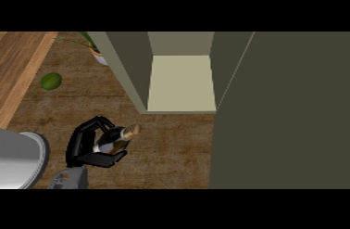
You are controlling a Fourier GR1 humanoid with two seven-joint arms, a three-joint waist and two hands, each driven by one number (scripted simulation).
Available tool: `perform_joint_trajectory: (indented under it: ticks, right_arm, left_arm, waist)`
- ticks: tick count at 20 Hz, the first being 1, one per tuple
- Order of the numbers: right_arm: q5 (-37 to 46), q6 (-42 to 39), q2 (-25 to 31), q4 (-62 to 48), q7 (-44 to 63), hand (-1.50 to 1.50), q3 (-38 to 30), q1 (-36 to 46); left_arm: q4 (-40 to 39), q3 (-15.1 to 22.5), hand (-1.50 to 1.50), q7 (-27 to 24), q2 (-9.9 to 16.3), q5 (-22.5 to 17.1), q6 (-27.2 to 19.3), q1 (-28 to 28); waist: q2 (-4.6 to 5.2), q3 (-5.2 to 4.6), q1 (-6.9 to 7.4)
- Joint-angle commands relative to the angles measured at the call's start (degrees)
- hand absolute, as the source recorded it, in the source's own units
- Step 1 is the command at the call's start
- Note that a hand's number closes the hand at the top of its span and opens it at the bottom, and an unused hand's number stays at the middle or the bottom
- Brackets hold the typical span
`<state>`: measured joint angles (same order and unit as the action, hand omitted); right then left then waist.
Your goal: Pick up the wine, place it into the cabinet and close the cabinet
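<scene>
The wine bottle (127,132) is tilted, its tan neck pointing up and right toward the cabinet. My left hand (85,143) is shut on its body and hides most of it, left of and below the cabinet's front. The cabinet (181,82) stands open at the top centre, showing a pale bare shelf inside. Its dark door (280,112) is swung out and fills the right side of the view. A grey rounded bulk (21,158) shows at the lower left edge. The right hand is out of view.
A green round fruit (51,81) lies on the brown counter at the upper left. A potted plant (97,54) stands beside the cabinet's left wall. A lighter wooden strip (21,66) runs along the left edge.
</scene>
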<state>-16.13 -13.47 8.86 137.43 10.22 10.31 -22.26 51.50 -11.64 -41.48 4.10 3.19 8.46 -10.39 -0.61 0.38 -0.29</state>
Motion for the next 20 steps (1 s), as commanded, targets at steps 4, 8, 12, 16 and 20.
perform_joint_trajectory:
  ticks: [4, 8, 12, 16, 20]
  right_arm:
    - [-1.89, 1.36, 1.08, 6.95, 4.51, -1.50, -1.55, -0.26]
    - [-1.83, -0.41, 0.20, 7.43, 1.19, -1.50, -0.97, -4.76]
    - [-6.07, -1.23, 2.25, 10.56, 5.10, -1.50, -3.24, -3.92]
    - [-3.66, -3.38, 0.56, 5.53, -0.94, -1.50, -4.38, -5.61]
    - [-3.55, -0.44, 0.18, 6.25, 4.39, -1.50, -2.93, -0.09]
  left_arm:
    - [10.76, 5.56, 1.50, 14.17, -3.97, 1.24, -7.71, 0.76]
    - [12.04, 10.96, 1.50, 16.65, -4.04, 0.99, -12.98, -1.12]
    - [16.50, 14.07, 1.50, 23.22, -4.08, 0.01, -14.91, -0.94]
    - [17.37, 22.43, 1.50, 27.05, -4.09, 2.27, -22.15, -2.81]
    - [9.28, 23.18, 1.50, 28.81, -4.10, 4.21, -27.67, -12.71]
  waist:
    - [0.39, -0.33, 0.11]
    - [0.45, -0.36, -0.37]
    - [0.47, -0.38, -0.24]
    - [0.46, -0.36, -0.48]
    - [0.68, -0.41, -0.54]
